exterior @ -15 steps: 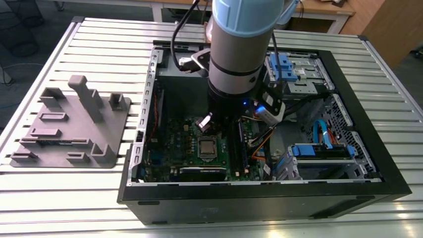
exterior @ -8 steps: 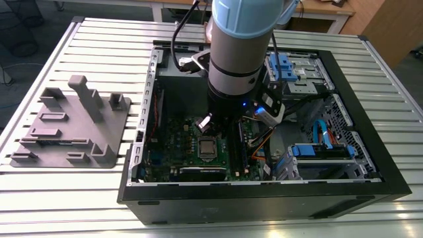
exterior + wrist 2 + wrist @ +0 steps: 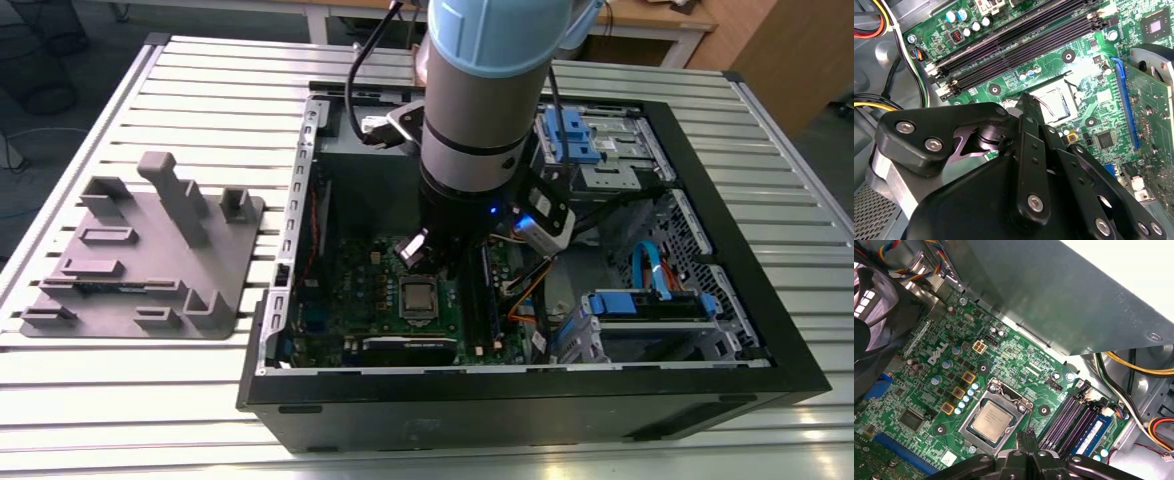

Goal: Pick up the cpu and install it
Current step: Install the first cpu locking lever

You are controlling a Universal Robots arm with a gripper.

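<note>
Since the cpu (image 3: 993, 419) already lies flat inside the metal-framed socket (image 3: 995, 416) on the green motherboard (image 3: 954, 385), the placing step looks done, by my reading. One cpu and one socket show, with four memory slots (image 3: 1070, 421) beside them. Just above hangs the tool (image 3: 1027, 436), its fingers drawn together on nothing. Any next move calls for care near the socket. Around it stands the computer case (image 3: 747, 330) on the slatted desk (image 3: 134, 400).
</note>
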